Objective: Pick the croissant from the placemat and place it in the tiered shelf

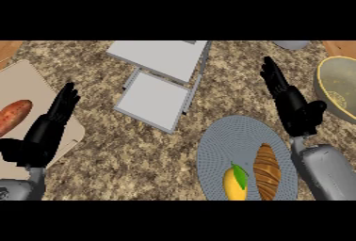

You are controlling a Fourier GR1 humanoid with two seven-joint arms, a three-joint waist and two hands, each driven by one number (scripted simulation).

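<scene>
Croissant on placemat; right hand just beyond, not touching

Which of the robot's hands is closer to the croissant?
Right. The right hand hangs open just beyond the croissant, at the placemat's far right edge; the left hand is far off to its left, over the cutting board.
</scene>
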